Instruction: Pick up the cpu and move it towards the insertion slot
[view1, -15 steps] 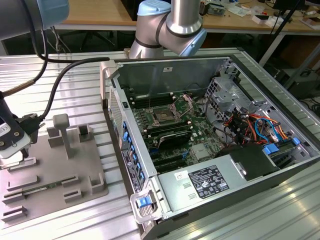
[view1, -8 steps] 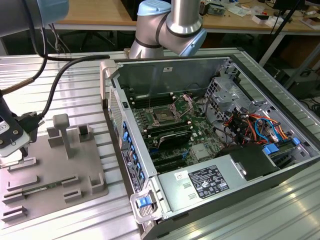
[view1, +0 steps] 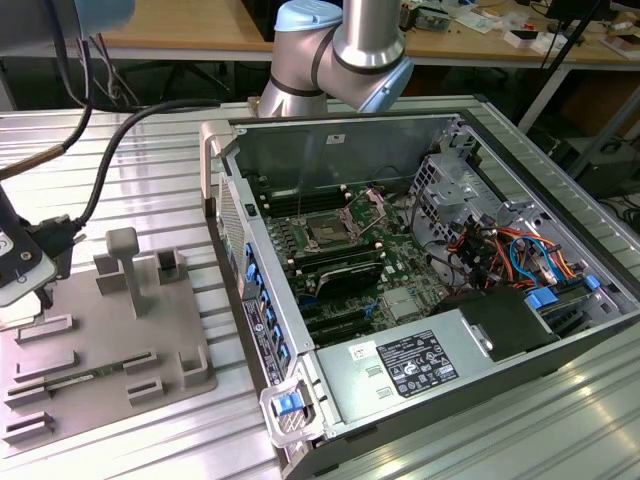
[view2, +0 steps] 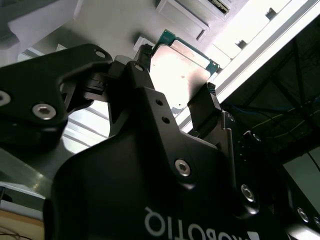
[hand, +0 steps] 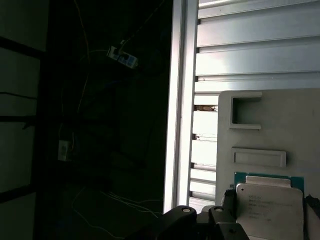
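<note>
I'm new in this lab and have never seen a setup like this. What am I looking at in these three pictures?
This is a robot arm working at a ribbed metal table. The exterior view comes from a camera standing off the arm. It shows an open computer case with the insertion slot, a square socket on the board, and a grey tray toward the exterior view's left. The two wrist views come from cameras riding on the arm, looking along its gripper. In both wrist views its black fingers sit against opposite edges of the cpu, a flat silvery chip, with the grey tray behind it. So the chip is gripped, but it is not at the slot.
</note>
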